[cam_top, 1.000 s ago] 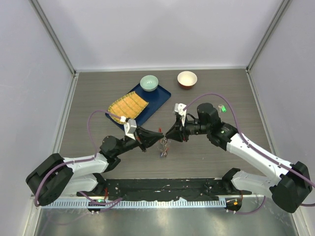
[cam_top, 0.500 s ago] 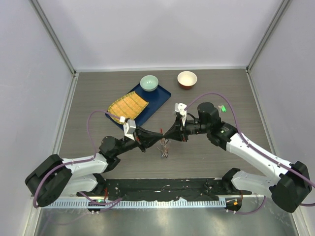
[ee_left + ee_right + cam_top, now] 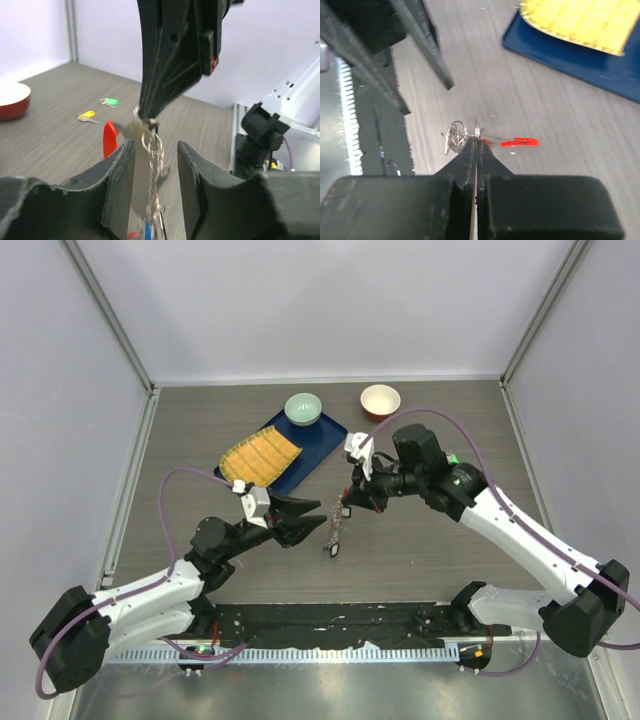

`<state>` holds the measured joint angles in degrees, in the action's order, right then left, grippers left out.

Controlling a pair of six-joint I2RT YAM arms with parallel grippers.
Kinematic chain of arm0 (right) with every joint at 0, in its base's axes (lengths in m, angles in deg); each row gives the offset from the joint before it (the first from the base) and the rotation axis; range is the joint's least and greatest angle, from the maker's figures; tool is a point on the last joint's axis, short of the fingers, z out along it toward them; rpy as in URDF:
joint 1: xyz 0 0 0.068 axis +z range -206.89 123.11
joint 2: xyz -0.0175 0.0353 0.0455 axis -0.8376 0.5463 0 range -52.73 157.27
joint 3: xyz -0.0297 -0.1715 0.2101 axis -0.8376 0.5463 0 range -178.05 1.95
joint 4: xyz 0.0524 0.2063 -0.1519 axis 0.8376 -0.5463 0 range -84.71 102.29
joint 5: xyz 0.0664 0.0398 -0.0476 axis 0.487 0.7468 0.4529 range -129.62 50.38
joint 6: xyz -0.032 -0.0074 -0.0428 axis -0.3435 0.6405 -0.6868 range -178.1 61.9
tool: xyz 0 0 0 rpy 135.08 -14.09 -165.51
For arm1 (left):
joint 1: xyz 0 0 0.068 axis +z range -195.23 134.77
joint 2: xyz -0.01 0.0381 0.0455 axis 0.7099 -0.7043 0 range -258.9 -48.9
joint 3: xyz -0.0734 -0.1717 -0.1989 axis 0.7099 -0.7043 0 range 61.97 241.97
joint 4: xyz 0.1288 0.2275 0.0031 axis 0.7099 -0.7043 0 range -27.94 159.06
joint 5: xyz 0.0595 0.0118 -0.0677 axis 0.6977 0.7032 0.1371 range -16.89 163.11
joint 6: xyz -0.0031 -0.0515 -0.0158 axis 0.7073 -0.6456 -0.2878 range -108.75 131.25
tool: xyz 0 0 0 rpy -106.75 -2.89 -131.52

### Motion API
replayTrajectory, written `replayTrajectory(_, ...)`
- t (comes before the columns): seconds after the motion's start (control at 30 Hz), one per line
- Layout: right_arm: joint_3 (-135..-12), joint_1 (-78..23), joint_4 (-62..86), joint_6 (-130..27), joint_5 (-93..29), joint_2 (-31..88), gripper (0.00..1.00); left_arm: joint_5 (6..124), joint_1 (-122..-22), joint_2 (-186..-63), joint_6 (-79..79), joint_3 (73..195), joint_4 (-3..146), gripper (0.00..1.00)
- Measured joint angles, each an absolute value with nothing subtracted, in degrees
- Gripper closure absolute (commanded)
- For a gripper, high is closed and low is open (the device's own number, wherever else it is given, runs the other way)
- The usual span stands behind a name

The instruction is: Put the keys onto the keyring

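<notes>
Silver ring-and-chain keyring with red oval loop, frame centre: I hold it hung from the right gripper, clamped on its top ring so the chain dangles reachable, left gripper open just short of it; yellow-headed key and green-headed key loose on the table, unthreaded.

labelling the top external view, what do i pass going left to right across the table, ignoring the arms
yellow mat → green bowl → keyring → red bowl
</notes>
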<state>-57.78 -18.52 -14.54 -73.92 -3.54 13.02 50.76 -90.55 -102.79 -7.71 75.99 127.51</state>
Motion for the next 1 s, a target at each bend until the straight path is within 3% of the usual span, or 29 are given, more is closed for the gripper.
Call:
replayTrajectory(0.23, -78.9, -10.8, -34.1, -78.6, -23.1, 22.5, 0.99, 55.4, -90.5, -97.7, -2.3, 76.8, 113.9, 0.25)
replayTrajectory(0.33, -83.3, -8.4, -38.7, -78.8, -27.7, 26.0, 0.99, 56.2, -90.6, -98.7, -1.7, 76.8, 111.6, 0.17)
replayTrajectory(0.73, -84.1, -6.5, -42.4, -75.7, -32.9, 29.3, 0.99, 66.1, -99.6, -108.2, 1.1, 76.9, 113.8, 0.11)
replayTrajectory(1.0, -84.1, -5.8, -42.4, -74.5, -32.9, 29.3, 0.99, 75.0, -103.8, -117.2, 3.8, 77.4, 120.7, 0.18)
